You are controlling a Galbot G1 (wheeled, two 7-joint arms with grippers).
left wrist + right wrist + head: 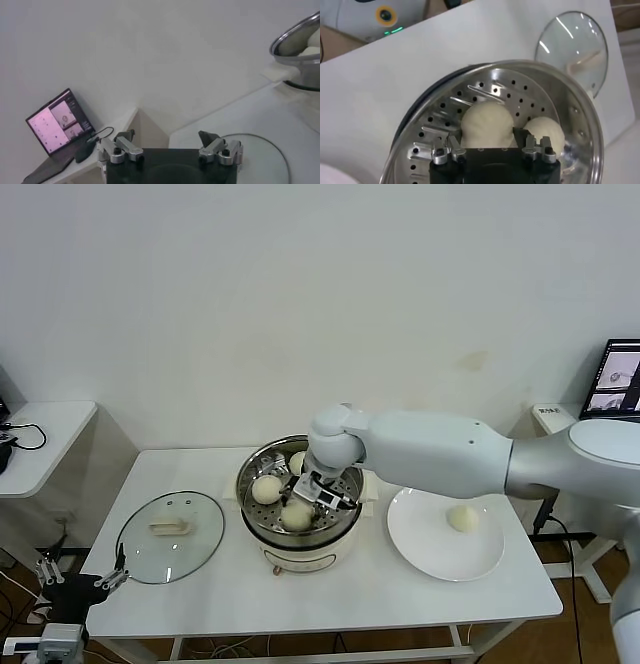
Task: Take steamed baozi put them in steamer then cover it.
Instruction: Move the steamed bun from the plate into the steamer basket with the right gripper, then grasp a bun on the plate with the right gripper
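Observation:
The steamer (247, 496) stands mid-table, and three baozi lie on its perforated tray (445, 117). My right gripper (310, 498) reaches down into the pot. In the right wrist view its fingers (521, 136) press both sides of one baozi (487, 122), which rests on the tray. A second baozi (546, 133) lies right beside it. One more baozi (462, 518) sits on the white plate (430, 554) to the right of the pot. The cover (170, 536) lies flat on the table to the left of the pot. My left gripper (82, 580) is held open and nearly level, above table height by the table's front left corner.
A small side table (40, 439) with a cable stands at the far left, and a laptop (57, 122) lies on it. A monitor (622, 379) shows at the far right. The pot's cream base (300, 560) sits close to the plate.

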